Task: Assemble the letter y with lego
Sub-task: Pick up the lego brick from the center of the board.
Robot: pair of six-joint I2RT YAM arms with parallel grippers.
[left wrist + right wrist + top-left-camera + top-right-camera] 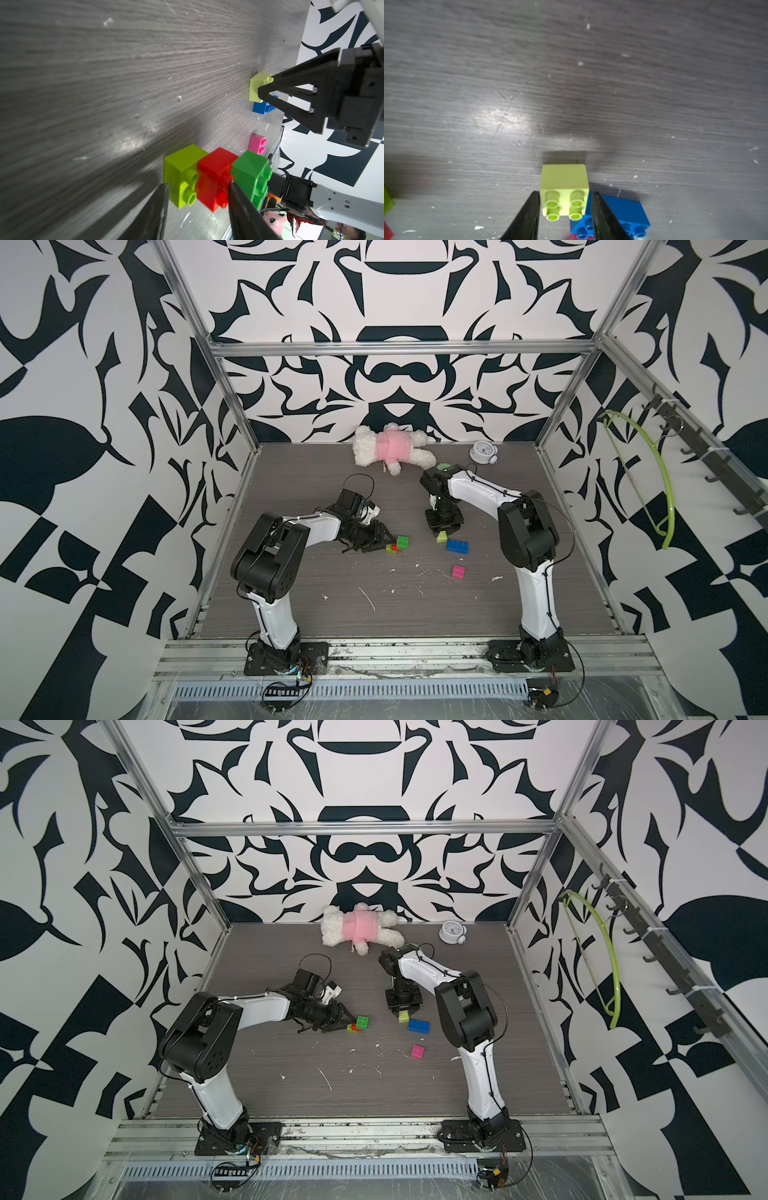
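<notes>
A yellow-green brick (180,166), a red brick (214,164) and a green brick (249,170) are joined in a row, studs up on the table. My left gripper (197,186) is shut on the yellow-green and red pair, seen in a top view as my left gripper (384,546). To the right, my right gripper (565,194) points straight down, jaws pressed on both sides of a loose yellow-green brick (563,176) on the table. A blue brick (458,546) lies right beside it, and a pink brick (458,571) sits nearer the front.
A white plush toy in pink (388,445) lies at the back wall, with a small alarm clock (482,452) to its right. A green jar (444,467) peeks out behind my right arm. A green hanger (660,489) hangs on the right frame.
</notes>
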